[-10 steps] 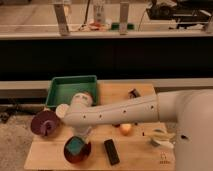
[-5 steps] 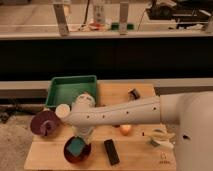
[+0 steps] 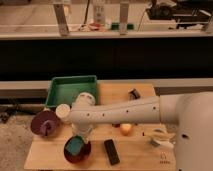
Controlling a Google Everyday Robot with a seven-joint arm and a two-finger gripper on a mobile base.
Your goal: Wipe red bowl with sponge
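The red bowl (image 3: 78,154) sits near the front left corner of the wooden table (image 3: 140,157). A teal sponge (image 3: 75,146) lies inside it. My arm reaches in from the right, bends at the elbow near the green tray, and points straight down. My gripper (image 3: 80,137) is at the end of it, right over the bowl and on top of the sponge. The wrist hides where the gripper meets the sponge.
A large green tray (image 3: 69,90) stands at the back left, with a white cup (image 3: 62,111) in front of it. A purple-maroon dish (image 3: 44,123) sits at the left edge. A black bar (image 3: 111,151), an orange fruit (image 3: 126,129) and a pale object (image 3: 160,141) lie to the right.
The arm has barely shifted above the bowl. The bowl and the sponge are where they were.
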